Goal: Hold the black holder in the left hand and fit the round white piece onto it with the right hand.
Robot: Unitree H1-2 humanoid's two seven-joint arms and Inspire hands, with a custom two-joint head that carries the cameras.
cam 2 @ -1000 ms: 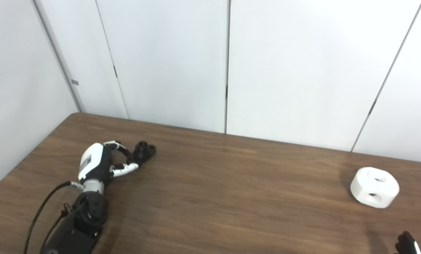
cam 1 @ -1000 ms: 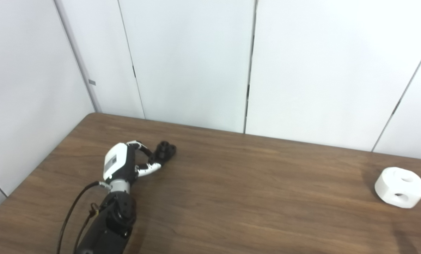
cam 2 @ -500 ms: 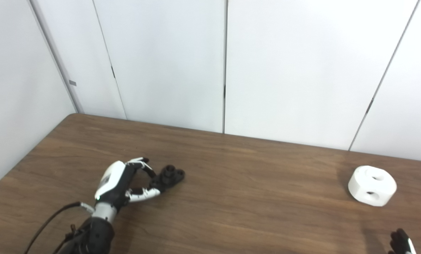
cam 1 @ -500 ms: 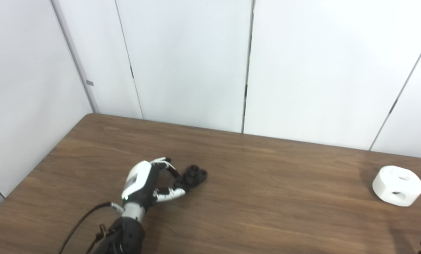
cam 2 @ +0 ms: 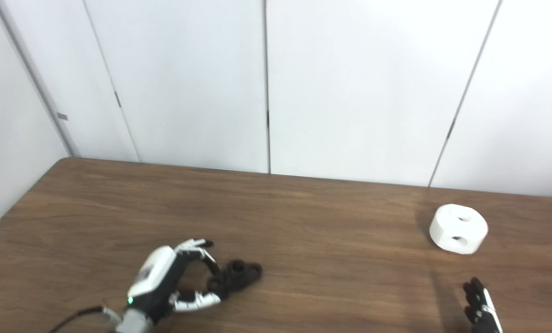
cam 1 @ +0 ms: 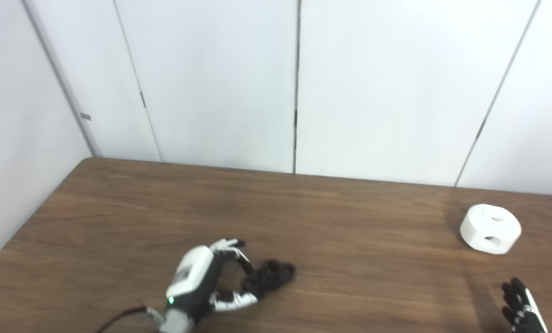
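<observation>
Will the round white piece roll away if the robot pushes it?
Probably not: the round white piece lies flat on the table, so it would likely slide. It looks stiff and solid. Its holes suggest it may be lighter than it looks.

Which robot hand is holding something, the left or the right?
The left robot hand: it grips the black holder. The right robot hand holds nothing, near the round white piece.

Just a dark brown wood-grain counter (cam 1: 350, 222) pushed into a corner of plain white panelled walls (cam 1: 377, 83) with thin dark seams, all pretty evenly lit.
</observation>
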